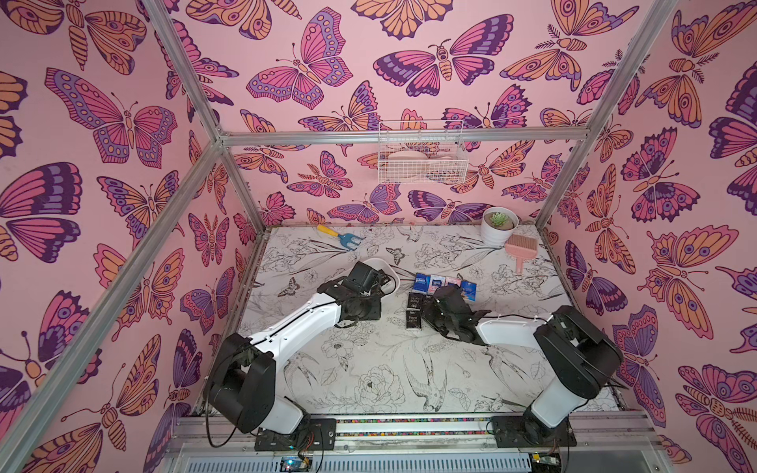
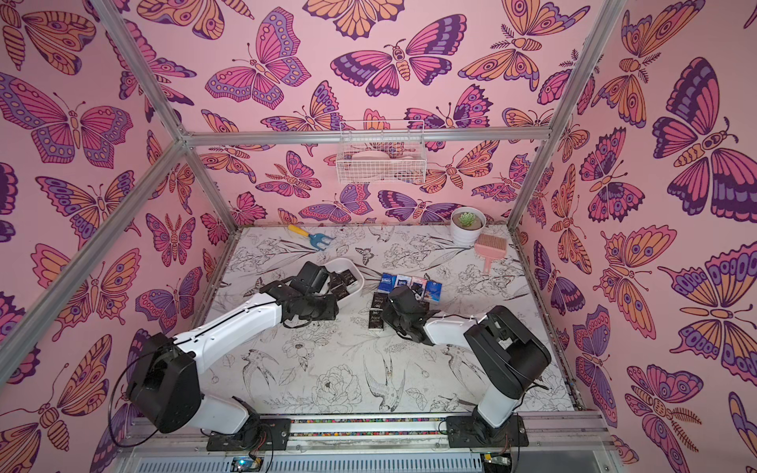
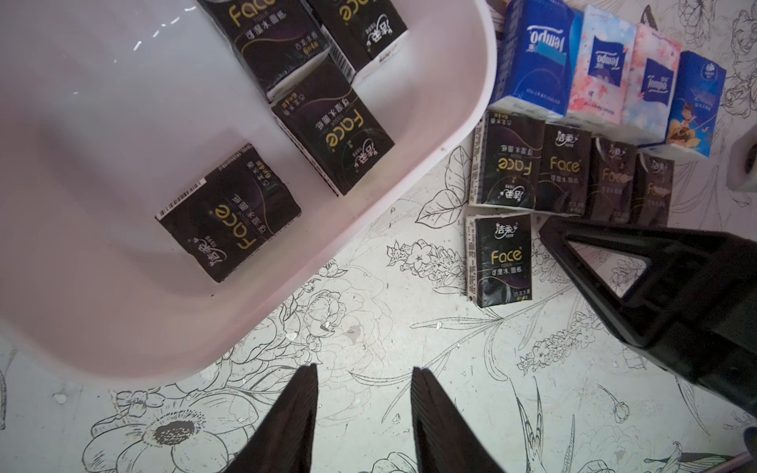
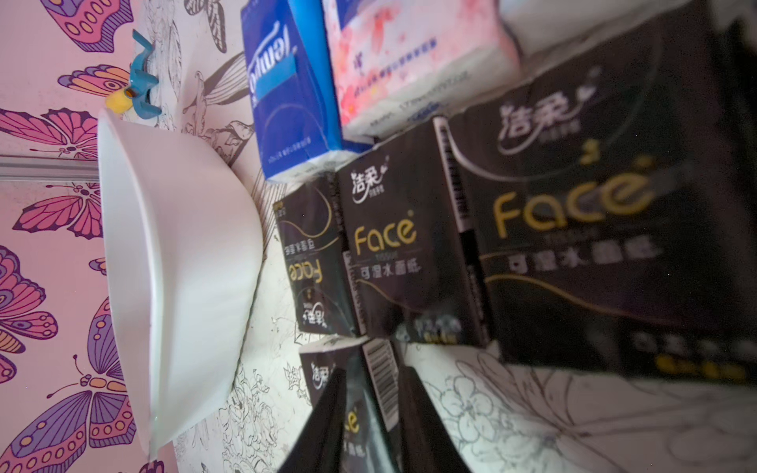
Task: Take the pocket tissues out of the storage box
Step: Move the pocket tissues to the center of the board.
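Left pincer [image 3: 364,385]: spread part-way with nothing between the fingers, hanging over the table [image 3: 368,327] just outside the box wall.
Right pincer [image 4: 370,381]: fingers parted to either side of the lone packet [image 4: 317,370]; whether they pinch it or only hover at it cannot be told.
Box [image 3: 102,184]: flat on the table, partly under the left wrist in both top views; four black packets lie inside, gathered toward one end.
Nearest packet [image 3: 229,213]: flat on the box floor, apart from the other three, just across the wall from the left pincer.
Far three [image 3: 336,131]: deeper in, touching or overlapping one another.
Long axis: the nearest packet's long side runs roughly along the near wall, askew to the line between the left fingers.
Nearer arm: the left, clearly; the right pincer is over the laid-out rows, off the box's end.
Laid out: four coloured packets [image 3: 606,69] in a row, four black ones [image 3: 565,172] side by side just beside them, the lone packet beginning a third row.
Progress: by the count, nine out and four to go.
Next move, likely: the left pincer must rise over the wall, turn so its fingers straddle the nearest packet's short width, then drop.
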Controlling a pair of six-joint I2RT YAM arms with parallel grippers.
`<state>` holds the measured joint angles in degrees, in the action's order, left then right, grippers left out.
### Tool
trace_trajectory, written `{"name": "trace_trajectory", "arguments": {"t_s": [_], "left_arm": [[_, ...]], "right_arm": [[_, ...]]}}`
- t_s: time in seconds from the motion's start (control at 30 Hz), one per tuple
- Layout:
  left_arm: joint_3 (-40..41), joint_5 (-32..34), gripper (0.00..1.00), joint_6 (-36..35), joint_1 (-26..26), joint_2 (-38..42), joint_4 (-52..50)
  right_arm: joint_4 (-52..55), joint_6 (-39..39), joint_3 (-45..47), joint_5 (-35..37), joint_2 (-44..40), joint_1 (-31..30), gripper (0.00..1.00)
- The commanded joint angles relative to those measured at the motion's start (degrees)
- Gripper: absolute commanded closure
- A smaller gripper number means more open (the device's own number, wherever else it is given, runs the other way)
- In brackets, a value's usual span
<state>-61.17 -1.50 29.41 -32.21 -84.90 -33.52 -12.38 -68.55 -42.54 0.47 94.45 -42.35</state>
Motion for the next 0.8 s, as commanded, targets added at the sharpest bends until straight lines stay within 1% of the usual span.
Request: {"name": "trace_trajectory", "arguments": {"t_s": [0.0,0.13,0.2,0.37,0.6,0.77], "left_arm": [[0.18,0.71,0.57,0.17,0.39,1.50,-1.43],[-0.01,0.54,0.57,0.07,0.43,1.54,-1.41],[-0.14,0.40,0.57,0.02,0.39,1.37,-1.45],[-0.05,0.21,0.57,-0.43,0.43,1.82,-1.40],[0.72,0.45,0.57,-0.32,0.48,2.17,-1.38],[0.61,0.88,0.57,-0.44,0.48,2.11,-1.43]], "right_arm": [[4.71,4.71,0.58,-0.46,-3.45,0.32,0.67],[9.78,10.77,-1.73,-3.85,-2.12,0.23,0.58],[12.50,13.07,-3.51,-5.32,-0.08,0.19,0.56],[12.60,14.47,-4.08,-6.23,2.45,0.21,0.54],[13.63,16.43,-6.21,-8.37,3.89,0.11,0.58],[14.78,17.04,-7.02,-9.50,4.72,-0.26,0.66]]}}
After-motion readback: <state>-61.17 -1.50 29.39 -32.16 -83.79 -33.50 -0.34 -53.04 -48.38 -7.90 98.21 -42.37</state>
